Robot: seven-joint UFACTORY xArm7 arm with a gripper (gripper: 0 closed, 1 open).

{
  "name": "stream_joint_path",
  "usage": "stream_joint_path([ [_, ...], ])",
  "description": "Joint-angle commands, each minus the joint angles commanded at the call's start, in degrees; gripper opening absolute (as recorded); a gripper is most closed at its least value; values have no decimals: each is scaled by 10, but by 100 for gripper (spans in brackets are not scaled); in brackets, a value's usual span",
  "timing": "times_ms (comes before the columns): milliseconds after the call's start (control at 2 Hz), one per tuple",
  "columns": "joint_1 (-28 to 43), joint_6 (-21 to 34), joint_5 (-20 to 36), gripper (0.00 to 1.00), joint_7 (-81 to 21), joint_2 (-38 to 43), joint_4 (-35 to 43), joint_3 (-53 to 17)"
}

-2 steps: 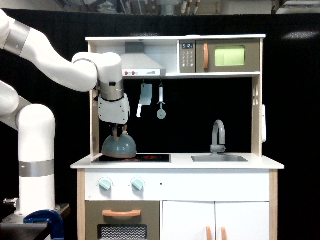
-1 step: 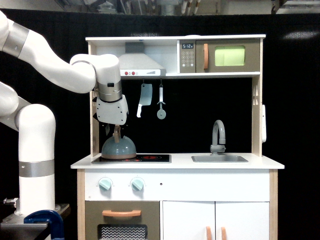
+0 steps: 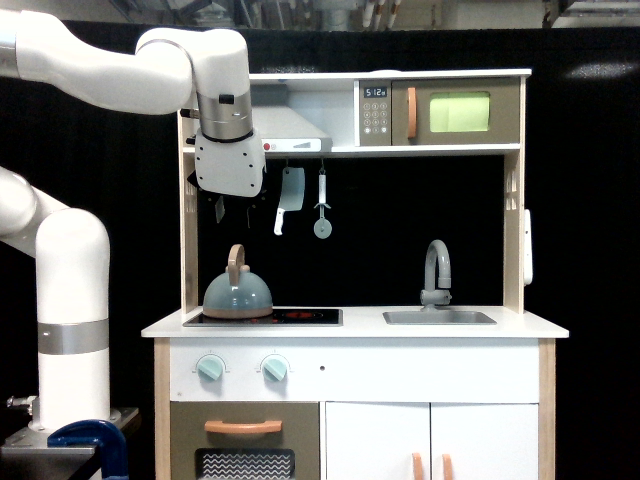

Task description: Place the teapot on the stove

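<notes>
We see the teapot (image 3: 237, 295) on the stove (image 3: 300, 317) — straight below our gripper (image 3: 233, 207), well apart — jaws open, empty.

One exterior view only; frontal, level with the surface (image 3: 500, 326); mid distance, facing the toy kitchen (image 3: 350, 200) square on; arm (image 3: 120, 70) enters from the exterior view's left.

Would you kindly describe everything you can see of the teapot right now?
The teapot is a dome-shaped grey-blue toy kettle with a tan base rim and an upright tan loop handle that looks wooden. It stands upright on the glossy black stove, toward that panel's end on the exterior view's left. Nothing grips it: the end effector hangs well above, clear of the handle.
</notes>
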Motion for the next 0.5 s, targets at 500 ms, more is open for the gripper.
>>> stream_joint_path([
  [500, 5, 1, -11, 100, -11, 15, 13, -20],
])
